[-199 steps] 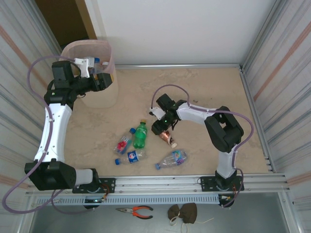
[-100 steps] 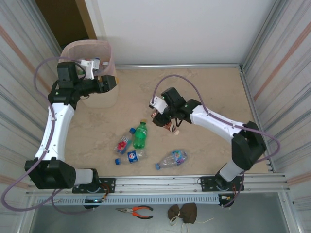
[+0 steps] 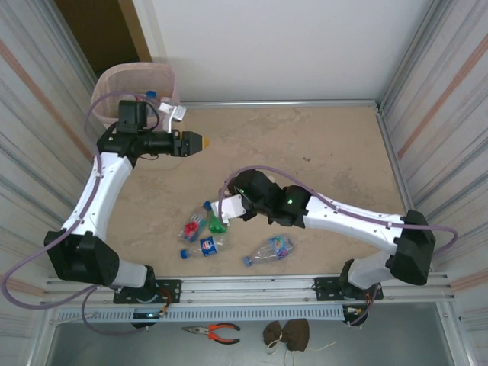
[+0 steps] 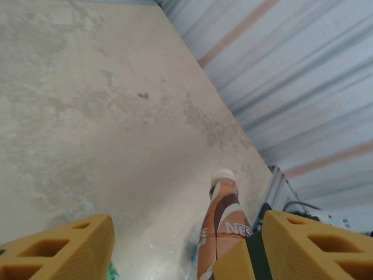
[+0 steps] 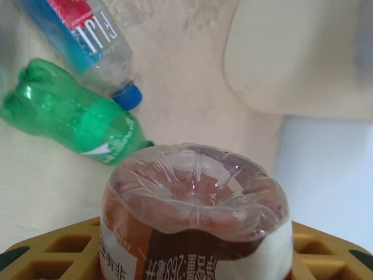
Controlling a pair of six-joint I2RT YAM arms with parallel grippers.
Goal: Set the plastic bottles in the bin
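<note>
My right gripper (image 5: pixel 195 259) is shut on a brown Nescafe bottle (image 5: pixel 192 204) and holds it base toward the camera. In the top view the right gripper (image 3: pixel 229 204) hangs just above a green bottle (image 3: pixel 217 225). The same brown bottle (image 4: pixel 224 227) shows white cap away in the left wrist view. My left gripper (image 3: pixel 197 142) is open, points right beside the pink bin (image 3: pixel 114 80), and has nothing between its fingers (image 4: pixel 58 251). A blue-capped bottle (image 3: pixel 152 96) sticks up in the bin. On the table lie a red-labelled bottle (image 3: pixel 192 227), a Pepsi bottle (image 3: pixel 206 245) and a clear purple-labelled bottle (image 3: pixel 271 249).
Corrugated metal walls (image 3: pixel 442 114) close in both sides, with a white wall at the back. A metal rail (image 3: pixel 252 286) runs along the front edge. Pliers (image 3: pixel 213 331) lie below it. The green bottle (image 5: pixel 76 119) and a Fiji bottle (image 5: pixel 93 41) lie close under the right gripper.
The left gripper swung right over the table. The right arm carried the brown bottle left, toward the green bottle.
</note>
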